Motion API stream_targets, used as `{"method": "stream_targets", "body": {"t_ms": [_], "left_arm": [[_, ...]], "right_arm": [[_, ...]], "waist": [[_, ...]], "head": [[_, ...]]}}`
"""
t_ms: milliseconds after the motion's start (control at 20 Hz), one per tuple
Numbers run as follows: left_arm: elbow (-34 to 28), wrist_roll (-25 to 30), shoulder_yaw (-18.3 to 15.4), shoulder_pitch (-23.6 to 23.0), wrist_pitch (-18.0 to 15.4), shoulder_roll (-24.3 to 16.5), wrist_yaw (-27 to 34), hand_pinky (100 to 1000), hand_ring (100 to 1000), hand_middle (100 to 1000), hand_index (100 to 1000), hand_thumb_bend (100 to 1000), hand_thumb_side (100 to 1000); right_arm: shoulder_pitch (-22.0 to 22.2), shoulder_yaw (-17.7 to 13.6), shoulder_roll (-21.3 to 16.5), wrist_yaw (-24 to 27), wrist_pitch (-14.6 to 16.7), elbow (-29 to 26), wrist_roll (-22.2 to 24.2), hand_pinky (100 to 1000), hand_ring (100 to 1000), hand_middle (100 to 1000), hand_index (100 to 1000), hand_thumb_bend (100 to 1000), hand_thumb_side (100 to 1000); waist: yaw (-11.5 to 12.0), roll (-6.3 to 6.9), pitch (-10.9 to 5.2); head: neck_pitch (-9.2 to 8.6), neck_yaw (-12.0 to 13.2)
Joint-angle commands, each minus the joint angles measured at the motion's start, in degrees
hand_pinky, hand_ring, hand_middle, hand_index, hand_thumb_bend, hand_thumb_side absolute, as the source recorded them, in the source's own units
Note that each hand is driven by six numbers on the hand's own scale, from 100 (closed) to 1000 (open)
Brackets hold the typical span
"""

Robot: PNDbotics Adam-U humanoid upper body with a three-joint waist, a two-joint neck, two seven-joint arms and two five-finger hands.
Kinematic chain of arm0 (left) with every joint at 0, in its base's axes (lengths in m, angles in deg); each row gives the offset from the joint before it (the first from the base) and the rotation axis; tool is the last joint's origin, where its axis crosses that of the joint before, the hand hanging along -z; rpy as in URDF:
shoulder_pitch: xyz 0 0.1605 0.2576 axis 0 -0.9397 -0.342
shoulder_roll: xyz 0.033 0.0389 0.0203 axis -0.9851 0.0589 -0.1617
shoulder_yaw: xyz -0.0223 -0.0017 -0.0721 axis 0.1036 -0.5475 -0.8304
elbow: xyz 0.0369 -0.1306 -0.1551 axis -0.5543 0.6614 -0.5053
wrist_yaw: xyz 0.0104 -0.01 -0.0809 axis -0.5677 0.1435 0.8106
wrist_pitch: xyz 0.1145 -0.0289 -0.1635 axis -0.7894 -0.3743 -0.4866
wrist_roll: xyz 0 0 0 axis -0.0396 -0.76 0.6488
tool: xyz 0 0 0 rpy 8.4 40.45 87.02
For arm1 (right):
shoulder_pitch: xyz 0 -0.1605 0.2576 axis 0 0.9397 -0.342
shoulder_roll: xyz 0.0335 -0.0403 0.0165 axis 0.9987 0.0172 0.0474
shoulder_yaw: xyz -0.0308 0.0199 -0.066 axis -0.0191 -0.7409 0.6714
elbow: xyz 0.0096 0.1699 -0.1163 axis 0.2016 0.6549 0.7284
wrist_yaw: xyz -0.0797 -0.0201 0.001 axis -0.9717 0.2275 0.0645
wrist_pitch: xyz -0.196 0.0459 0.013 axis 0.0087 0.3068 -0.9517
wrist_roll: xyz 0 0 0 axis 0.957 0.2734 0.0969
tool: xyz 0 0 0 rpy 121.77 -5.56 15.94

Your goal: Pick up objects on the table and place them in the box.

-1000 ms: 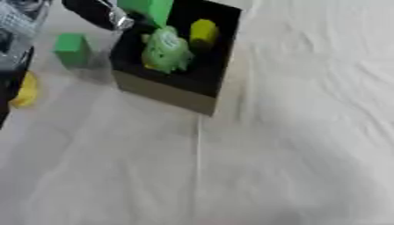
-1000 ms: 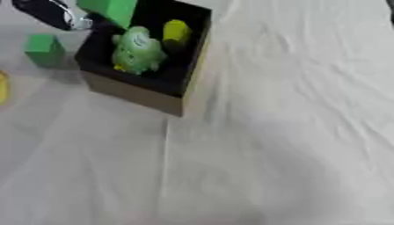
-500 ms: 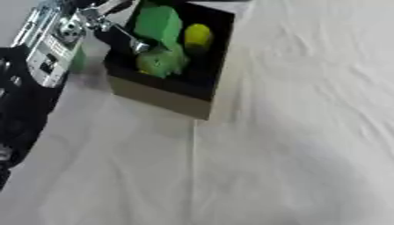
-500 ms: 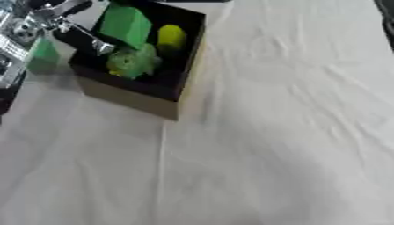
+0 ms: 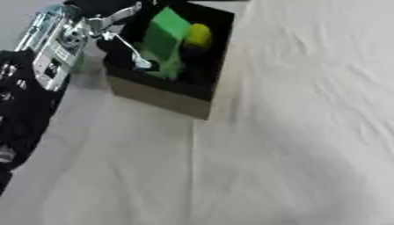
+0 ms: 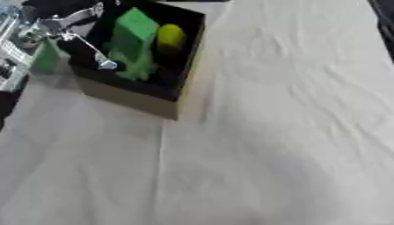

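Observation:
The black box (image 5: 202, 93) with a tan front stands at the upper left. Inside it a green block (image 5: 166, 31) leans tilted on a light green toy (image 5: 171, 68), with a yellow object (image 5: 197, 36) beside them. My left hand (image 5: 115, 41) reaches in from the left, over the box's left rim. Its fingers are stretched out beside the green block and curl round nothing. A second green block (image 6: 46, 57) sits on the cloth left of the box, partly hidden by my arm. My right hand does not show.
A white wrinkled cloth (image 5: 292, 145) covers the table right of and in front of the box. My black and silver left forearm (image 5: 38, 74) fills the left edge. A dark strip (image 6: 384, 17) shows at the top right corner.
The green block was held above the box's far corner a second ago and now lies inside it. My left arm has come further into view. The camera has shifted too.

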Motion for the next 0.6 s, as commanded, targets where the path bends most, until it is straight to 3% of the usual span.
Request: {"method": "stream_targets", "body": {"t_ms": [50,400,600], "left_arm": [[-2.2,-0.4,-1.1,1.0,0.4,-1.8,0.9,840,942,915,946,621,302],[-8.3,-2.1,-2.5,0.7,3.3,-4.8,5.4,801,888,829,861,536,240],[-14.2,-3.3,-3.7,0.4,6.3,-9.4,8.3,799,875,807,850,541,215]], "right_arm": [[-0.7,-0.4,-1.2,0.2,-0.2,-0.4,-0.1,910,905,773,832,135,409],[-0.2,-0.5,-1.6,0.2,-0.2,-0.2,-0.2,910,905,773,831,133,411],[0.4,-0.8,-2.2,0.2,-0.2,0.0,-0.4,910,906,772,831,131,411]], "waist": [[0.1,-0.12,-1.19],[0.8,0.06,-1.47],[1.7,0.41,-1.75]], "head": [[0.19,-0.1],[0.68,-0.3],[0.97,-0.5]]}}
